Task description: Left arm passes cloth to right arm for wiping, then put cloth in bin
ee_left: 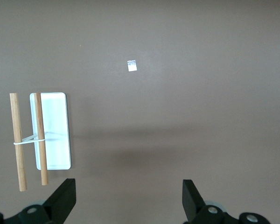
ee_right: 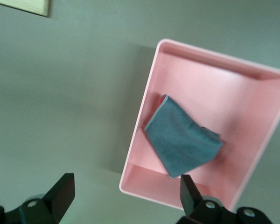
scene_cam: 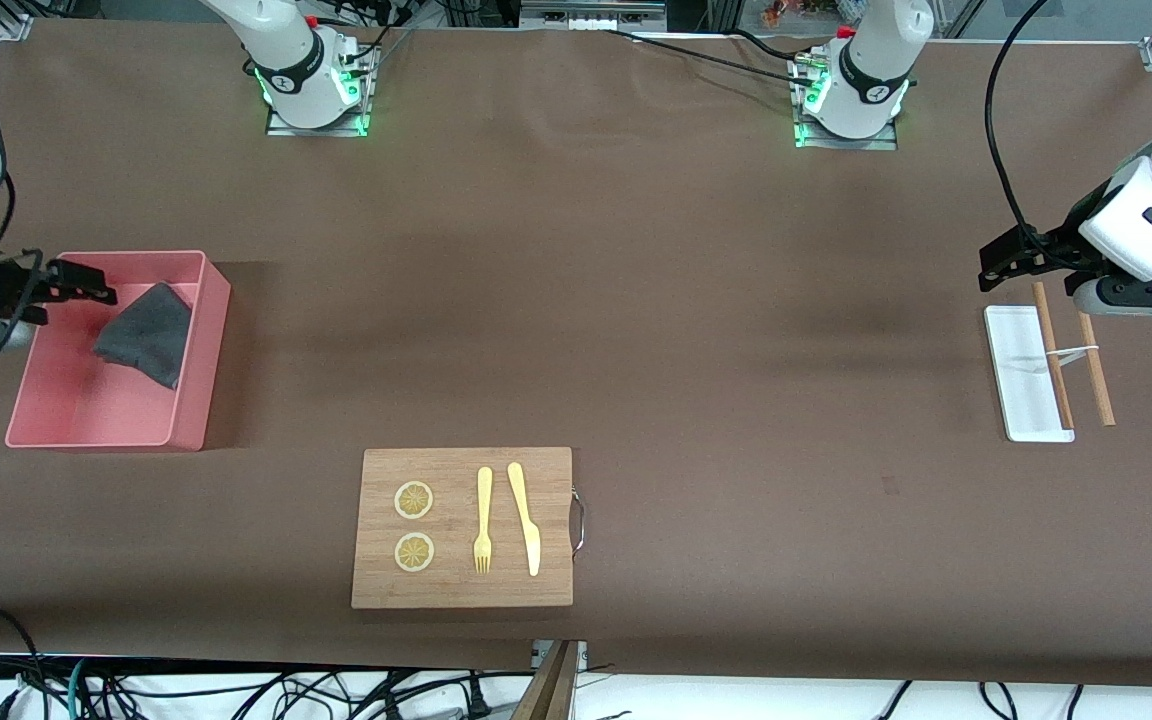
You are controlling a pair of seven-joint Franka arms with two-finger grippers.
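The cloth (scene_cam: 146, 335) lies crumpled in the pink bin (scene_cam: 86, 405), dark grey face up, leaning on the wall toward the table's middle. It also shows in the right wrist view (ee_right: 182, 140), with a sliver of pink at its edge, inside the bin (ee_right: 245, 100). My right gripper (scene_cam: 86, 283) is open and empty, up over the bin's edge beside the cloth; its own view (ee_right: 123, 198) shows the jaws wide apart. My left gripper (scene_cam: 991, 268) is open and empty over the table at the left arm's end, jaws wide apart in its own view (ee_left: 128, 200).
A white flat tray (scene_cam: 1021, 380) with two wooden sticks (scene_cam: 1096, 370) tied by a band lies under the left gripper, also in the left wrist view (ee_left: 56, 130). A wooden board (scene_cam: 546, 500) with fork, knife and two lemon slices lies near the front camera.
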